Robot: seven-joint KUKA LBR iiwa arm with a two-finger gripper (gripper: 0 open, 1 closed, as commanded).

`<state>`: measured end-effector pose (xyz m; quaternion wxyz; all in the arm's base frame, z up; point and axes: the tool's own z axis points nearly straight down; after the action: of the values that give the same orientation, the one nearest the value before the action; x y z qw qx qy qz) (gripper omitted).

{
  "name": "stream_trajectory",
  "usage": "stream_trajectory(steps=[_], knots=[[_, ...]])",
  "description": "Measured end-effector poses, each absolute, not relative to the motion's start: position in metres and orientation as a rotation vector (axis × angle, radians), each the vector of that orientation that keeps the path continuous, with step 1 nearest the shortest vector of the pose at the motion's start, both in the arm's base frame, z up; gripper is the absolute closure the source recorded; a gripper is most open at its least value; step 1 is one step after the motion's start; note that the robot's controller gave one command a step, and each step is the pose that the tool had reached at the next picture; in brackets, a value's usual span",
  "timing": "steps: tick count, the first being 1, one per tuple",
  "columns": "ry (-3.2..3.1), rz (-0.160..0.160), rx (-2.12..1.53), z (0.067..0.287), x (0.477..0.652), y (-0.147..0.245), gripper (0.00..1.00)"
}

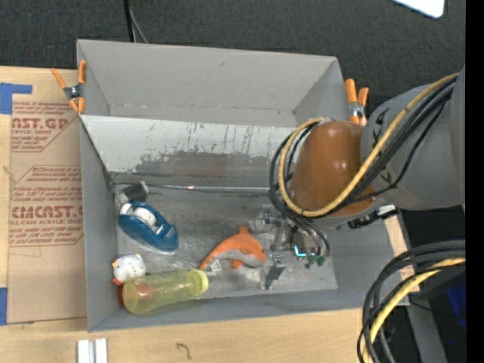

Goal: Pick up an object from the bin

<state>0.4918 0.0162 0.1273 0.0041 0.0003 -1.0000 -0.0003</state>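
The robot arm (423, 150), nearest the lens at the right of the frame, reaches into the grey metal bin (204, 74), its rounded orange cover (329, 165) looped with black and yellow cables (291, 146). Below the cover, the gripper (271, 274) hangs low over the bin floor at lower centre-right; its metal parts blur into the scuffed grey beneath, and whether it is spread or pressed together cannot be told. Just beside it, to the left, lies an orange toy (238, 249) shaped something like a fish, stretched at a slant across the lower middle of the floor, its right end closest to the gripper; whether the two touch cannot be made out, and nothing can be seen gripped. Further left along the lower wall rests a translucent yellow-green bottle (162, 290) on its side, its cap end pointing toward the orange toy and lying near that toy's lower left tip. At the bottle's upper left end sits a small white toy (128, 267) with an orange patch, just beside the bottle. Above these, at the left of the floor, lies a blue-and-white object (147, 227) with a dark piece at its upper end, well apart from the gripper.
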Motion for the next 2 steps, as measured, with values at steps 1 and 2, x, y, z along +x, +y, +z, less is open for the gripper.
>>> stream_trajectory(steps=[1, 2], knots=[[-3.141, -0.001, 0.001, 0.131, 0.494, 0.016, 0.00], [-3.143, -0.004, -0.054, 0.074, 0.546, 0.046, 1.00]])
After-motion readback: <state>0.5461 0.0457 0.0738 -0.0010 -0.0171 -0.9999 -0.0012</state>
